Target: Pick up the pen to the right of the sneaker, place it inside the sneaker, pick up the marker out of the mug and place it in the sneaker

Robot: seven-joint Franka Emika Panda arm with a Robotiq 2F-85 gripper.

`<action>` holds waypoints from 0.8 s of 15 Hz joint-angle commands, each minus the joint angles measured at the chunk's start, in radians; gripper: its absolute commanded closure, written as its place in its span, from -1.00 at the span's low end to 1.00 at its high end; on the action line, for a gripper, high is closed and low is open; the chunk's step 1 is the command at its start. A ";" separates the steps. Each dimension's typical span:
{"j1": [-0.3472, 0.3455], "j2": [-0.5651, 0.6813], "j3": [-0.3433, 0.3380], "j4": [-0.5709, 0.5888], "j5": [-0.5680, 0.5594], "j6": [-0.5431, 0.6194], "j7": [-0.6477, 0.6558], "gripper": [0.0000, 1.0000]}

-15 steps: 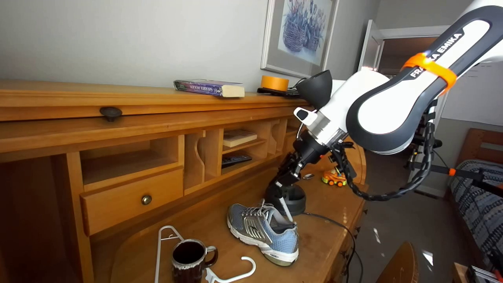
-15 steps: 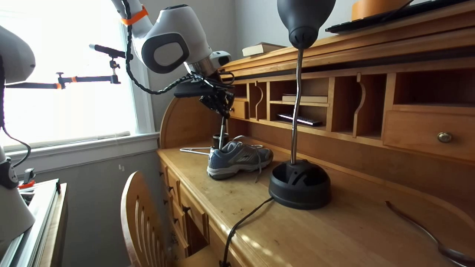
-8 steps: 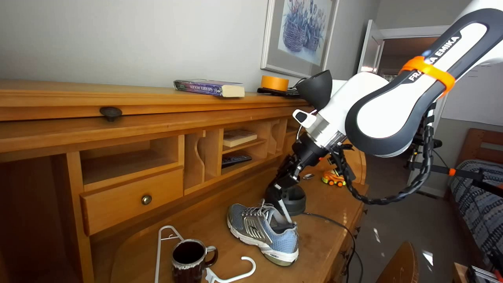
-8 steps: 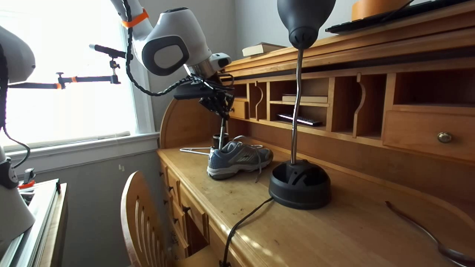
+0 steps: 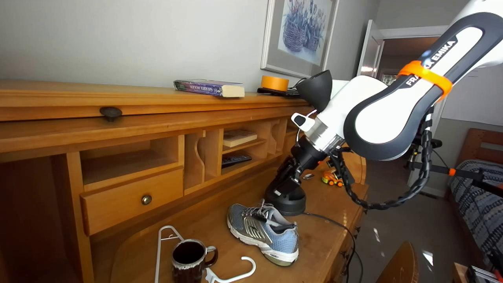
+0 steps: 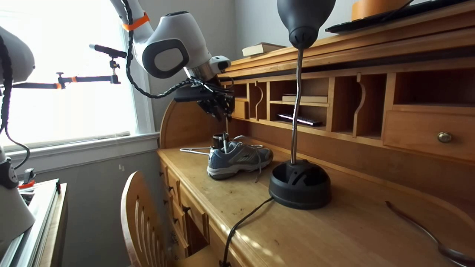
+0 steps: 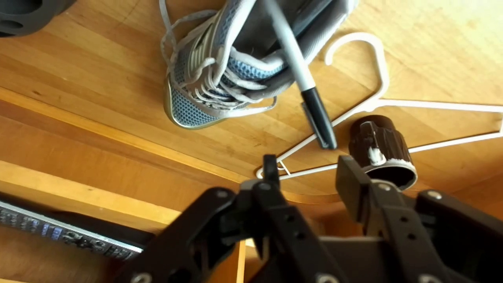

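Over a grey-blue sneaker [image 5: 257, 234] on a wooden desk [image 6: 363, 222], the robot's gripper [image 7: 308, 169] hung with its fingers [image 7: 271, 169] parted and nothing between them, the capped marker [image 7: 292, 51] just beyond their tips. White body angled into the sneaker's opening and black cap outermost, the marker sat tilted, apparently propped by the collar, its lower end hard to make out. Alongside it, within the opening, lay what was probably the task's pen [image 7: 314, 16], slim and dark. The sneaker stood sole down, mouth upward, which let it serve as a holder, and the gripper's spot overhead presumably kept the drop short. Near a white hanger [image 7: 432, 105], a dark mug [image 7: 393, 145] stood upright, apart from the sneaker. Both placements looked all but complete, though the leaning marker seemed able to tip outward, a likely reason to lift the fingers straight away.
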 commanded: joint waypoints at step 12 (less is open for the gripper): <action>0.058 -0.069 0.042 0.021 0.139 -0.102 0.210 -0.98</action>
